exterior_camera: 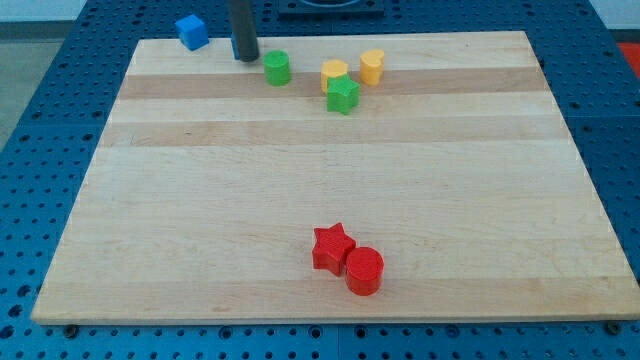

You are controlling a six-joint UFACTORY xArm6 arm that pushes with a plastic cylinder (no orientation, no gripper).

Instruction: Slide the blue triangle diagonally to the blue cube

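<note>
My tip (245, 57) rests on the wooden board (330, 190) near its top edge, touching the blue triangle, between the blue cube (192, 32) at the view's left and the green cylinder (277, 68) just to its right. The blue triangle is mostly hidden behind the rod. The rod stands upright, running out of the view's top.

1. I count one blue cube (191, 32) and one blue triangle.
2. Two green blocks: a green cylinder (277, 68) and a green star (343, 95).
3. Two yellow blocks (334, 75) (372, 66).
4. Two red blocks: a red star (332, 247) and a red cylinder (364, 271).
</note>
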